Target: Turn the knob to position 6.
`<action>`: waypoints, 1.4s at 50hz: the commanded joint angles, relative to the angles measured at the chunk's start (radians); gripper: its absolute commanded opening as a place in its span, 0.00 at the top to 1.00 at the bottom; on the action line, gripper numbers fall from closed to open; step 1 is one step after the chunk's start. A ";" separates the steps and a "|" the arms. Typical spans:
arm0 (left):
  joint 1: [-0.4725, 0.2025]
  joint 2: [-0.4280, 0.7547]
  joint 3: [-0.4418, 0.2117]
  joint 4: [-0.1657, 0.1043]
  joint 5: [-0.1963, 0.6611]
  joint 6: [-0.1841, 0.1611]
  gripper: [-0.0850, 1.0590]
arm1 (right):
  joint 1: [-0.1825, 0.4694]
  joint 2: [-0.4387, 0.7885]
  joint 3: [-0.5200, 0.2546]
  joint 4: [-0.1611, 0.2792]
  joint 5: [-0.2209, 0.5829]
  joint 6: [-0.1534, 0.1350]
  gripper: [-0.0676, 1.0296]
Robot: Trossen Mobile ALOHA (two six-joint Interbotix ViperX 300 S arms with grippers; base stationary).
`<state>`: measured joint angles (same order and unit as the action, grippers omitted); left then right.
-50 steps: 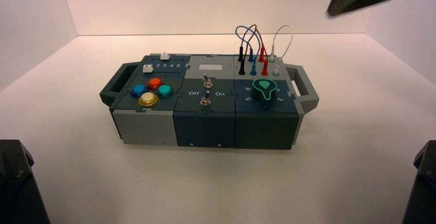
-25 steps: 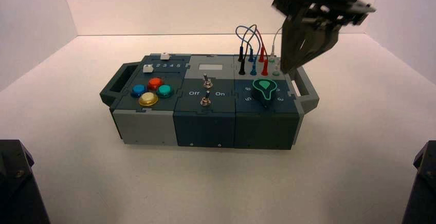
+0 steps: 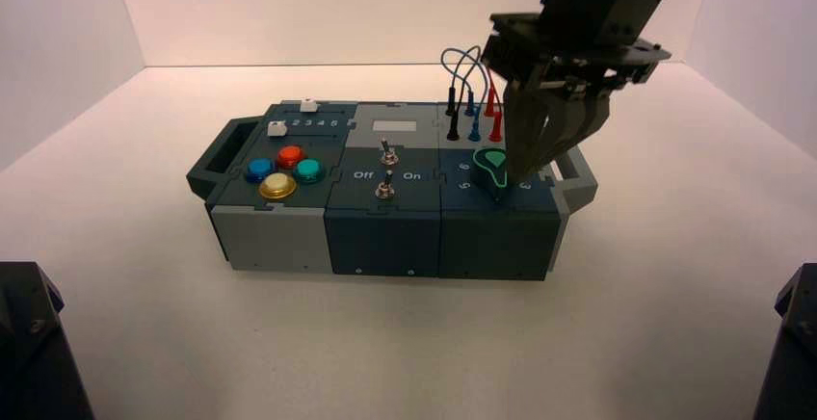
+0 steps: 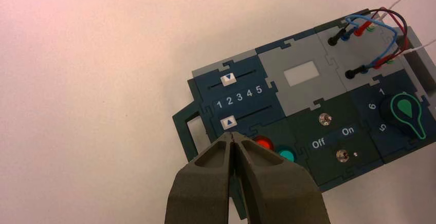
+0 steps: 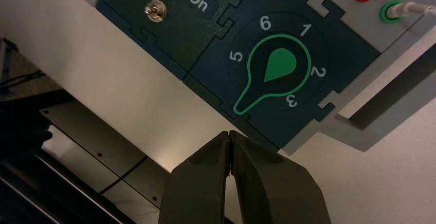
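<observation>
Pale tabletop (image 3: 385, 343), plain pale back wall (image 3: 385, 15)

The right pincer (image 5: 230, 134) moved nearer the knob (image 5: 279, 66).

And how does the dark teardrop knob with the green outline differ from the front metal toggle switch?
The knob is broad and teardrop-shaped; the toggle switch is small and round-based. The knob's tip points between 5 and 3; the toggle switch has no numeral ring. Both sit on dark panels.
</observation>
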<state>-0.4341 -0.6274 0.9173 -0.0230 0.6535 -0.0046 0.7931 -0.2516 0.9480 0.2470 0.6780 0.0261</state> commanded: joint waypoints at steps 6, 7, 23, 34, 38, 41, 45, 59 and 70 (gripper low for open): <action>-0.003 -0.003 -0.028 0.003 -0.005 0.009 0.95 | 0.006 0.009 0.002 -0.003 -0.020 0.005 0.96; -0.003 -0.003 -0.028 0.003 -0.005 0.009 0.95 | 0.005 0.009 0.006 -0.005 -0.021 0.005 0.96; -0.003 -0.008 -0.028 0.003 -0.005 0.009 0.95 | -0.003 0.037 0.029 -0.011 -0.061 0.003 0.96; -0.003 -0.009 -0.028 0.005 -0.005 0.011 0.95 | -0.002 0.081 0.018 -0.021 -0.083 0.003 0.96; -0.003 -0.009 -0.028 0.005 -0.005 0.012 0.95 | -0.003 0.095 0.015 -0.029 -0.083 0.005 0.96; -0.003 -0.009 -0.028 0.005 -0.005 0.012 0.95 | -0.003 0.103 0.012 -0.034 -0.083 0.003 0.96; -0.003 -0.009 -0.028 0.005 -0.005 0.012 0.95 | -0.003 0.112 0.008 -0.040 -0.084 0.003 0.96; -0.003 -0.011 -0.028 0.005 -0.005 0.015 0.95 | -0.006 0.123 -0.018 -0.043 -0.084 0.003 0.96; -0.003 -0.009 -0.028 0.005 -0.005 0.018 0.95 | -0.006 0.124 -0.034 -0.043 -0.078 0.006 0.96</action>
<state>-0.4341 -0.6305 0.9173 -0.0199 0.6535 0.0061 0.7885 -0.1197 0.9419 0.2040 0.5998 0.0261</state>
